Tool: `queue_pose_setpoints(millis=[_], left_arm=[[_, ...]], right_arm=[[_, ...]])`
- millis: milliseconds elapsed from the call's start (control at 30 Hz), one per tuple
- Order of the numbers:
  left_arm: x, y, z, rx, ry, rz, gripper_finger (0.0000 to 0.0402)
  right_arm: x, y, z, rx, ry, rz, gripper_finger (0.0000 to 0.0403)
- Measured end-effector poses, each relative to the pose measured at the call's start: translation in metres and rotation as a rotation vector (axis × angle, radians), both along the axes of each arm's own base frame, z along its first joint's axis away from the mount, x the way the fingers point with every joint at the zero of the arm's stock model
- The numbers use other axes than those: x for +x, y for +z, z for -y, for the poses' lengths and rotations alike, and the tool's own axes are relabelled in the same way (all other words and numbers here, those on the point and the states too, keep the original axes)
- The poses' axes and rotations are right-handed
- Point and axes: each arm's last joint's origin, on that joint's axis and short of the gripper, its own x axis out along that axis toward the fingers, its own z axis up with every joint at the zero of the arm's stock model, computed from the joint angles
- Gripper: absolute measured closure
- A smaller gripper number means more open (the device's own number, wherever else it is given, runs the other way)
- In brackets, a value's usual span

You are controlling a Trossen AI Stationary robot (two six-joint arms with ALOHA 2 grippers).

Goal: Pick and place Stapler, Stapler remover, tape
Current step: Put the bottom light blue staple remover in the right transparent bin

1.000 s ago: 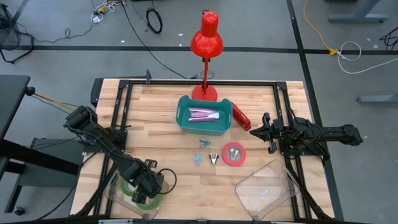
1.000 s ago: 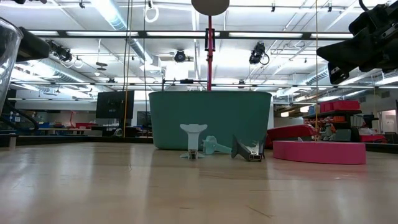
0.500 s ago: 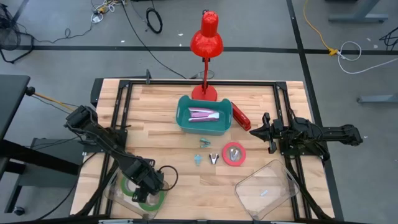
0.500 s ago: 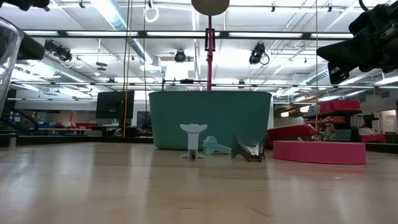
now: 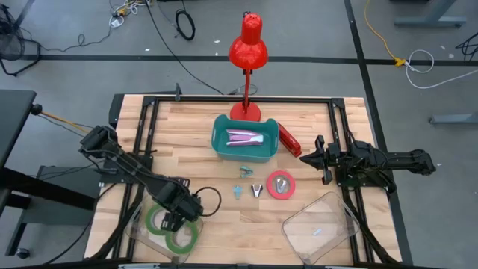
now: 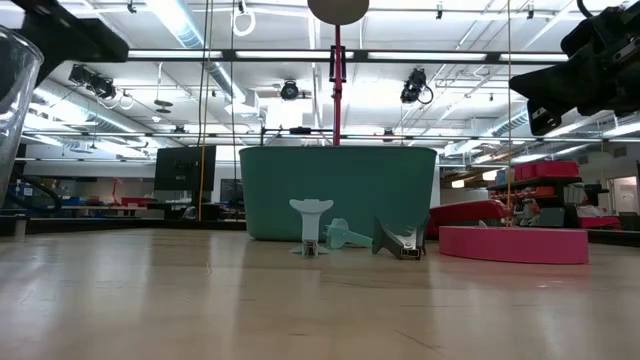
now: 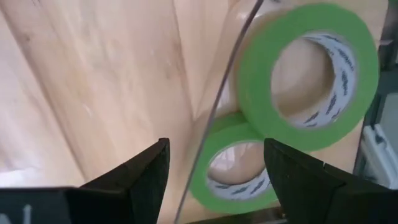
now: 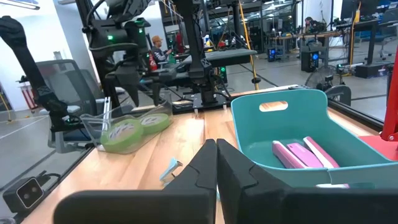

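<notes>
The left claw [image 5: 178,211] is hanging over the near left part of the light wooden surface [image 5: 202,142], and its two dark fingers [image 7: 134,180] are standing apart with nothing between them. Just past them, two flat green tape rolls [image 5: 172,228] are lying in a clear plastic tub [image 5: 139,228], one partly on top of the other. The claw is sitting just beside the tub's rim, above the rolls and not touching them.

The right claw [image 5: 317,158] is waiting at the right side of the surface with its fingers [image 8: 198,171] pressed together and holding nothing.

A flat red-pink tape roll with a pale middle [image 5: 281,184] is lying near the middle of the surface, left of the right claw. Small pale blue and grey staple removers [image 5: 250,187] are lying just to its left. A teal plastic bin [image 5: 245,139] is sitting farther back with pink things inside. A red stapler [image 5: 289,140] is lying just right of the bin. A red desk lamp [image 5: 249,52] is standing behind the bin. Another clear plastic tub [image 5: 320,226] is sitting at the near right.

Around the surface, a grey floor with cables is showing.
</notes>
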Motion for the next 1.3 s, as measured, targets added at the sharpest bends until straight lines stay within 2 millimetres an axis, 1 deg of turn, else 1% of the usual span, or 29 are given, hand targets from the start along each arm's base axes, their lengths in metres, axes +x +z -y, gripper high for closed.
queue_pose_setpoints(millis=[133, 333, 500, 700, 867, 1033, 1167, 1300], left_arm=[[0.006, 0.007, -0.011, 0.035, -0.031, 0.013, 0.0138], [0.022, 0.019, -0.028, 0.072, -0.039, 0.081, 0.0138], [0.033, 0.027, -0.045, 0.084, -0.007, 0.124, 0.0138], [0.048, 0.029, -0.061, 0.062, 0.069, 0.197, 0.0138], [0.062, 0.032, -0.066, 0.023, 0.106, 0.311, 0.0138], [0.078, 0.035, -0.067, -0.036, 0.145, 0.47, 0.0138], [0.086, 0.032, -0.065, -0.081, 0.166, 0.566, 0.0138], [0.088, 0.024, -0.064, -0.102, 0.194, 0.592, 0.0138]], right_arm=[[0.0, 0.0, 0.0, 0.0, 0.0, -0.001, 0.0396], [0.0, 0.0, 0.0, 0.0, 0.0, 0.0, 0.0396], [0.0, 0.0, 0.0, 0.0, 0.0, 0.0, 0.0396], [0.0, 0.0, 0.0, 0.0, 0.0, -0.001, 0.0396], [0.0, 0.0, 0.0, 0.0, 0.0, 0.0, 0.0396], [0.0, 0.0, 0.0, 0.0, 0.0, 0.0, 0.0396], [0.0, 0.0, 0.0, 0.0, 0.0, 0.0, 0.0396], [0.0, 0.0, 0.0, 0.0, 0.0, -0.001, 0.0396]])
